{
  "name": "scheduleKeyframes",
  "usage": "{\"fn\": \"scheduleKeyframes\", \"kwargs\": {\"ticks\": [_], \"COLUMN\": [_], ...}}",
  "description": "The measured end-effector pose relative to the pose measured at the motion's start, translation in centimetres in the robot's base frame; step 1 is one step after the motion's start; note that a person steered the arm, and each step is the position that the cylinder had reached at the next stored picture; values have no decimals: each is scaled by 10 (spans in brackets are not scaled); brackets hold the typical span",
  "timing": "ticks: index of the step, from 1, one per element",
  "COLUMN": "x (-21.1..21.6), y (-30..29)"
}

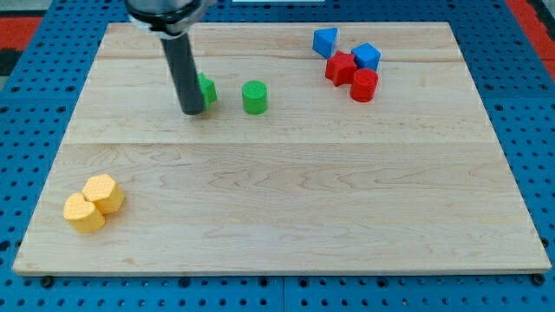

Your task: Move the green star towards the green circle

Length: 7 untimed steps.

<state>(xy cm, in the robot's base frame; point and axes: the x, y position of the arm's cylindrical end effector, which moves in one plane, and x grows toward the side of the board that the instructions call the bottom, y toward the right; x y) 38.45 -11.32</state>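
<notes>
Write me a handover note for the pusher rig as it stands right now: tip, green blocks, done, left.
Tip: my tip is down on the wooden board, at the view's left side of the green star-shaped block, which the rod partly hides; contact can't be confirmed.
Blocks: the green cylindrical circle block sits to the view's right of the star, with bare board between them.
Done: tip is lined up behind the star.
Left: push the star rightward in the view until it nears the circle.
</notes>
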Motion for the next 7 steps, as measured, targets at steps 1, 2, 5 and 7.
{"fn": "scheduleKeyframes", "kwargs": {"ticks": [1, 2, 5, 7], "x": [3, 3, -22, -27], "y": [-33, -54, -38, -5]}}
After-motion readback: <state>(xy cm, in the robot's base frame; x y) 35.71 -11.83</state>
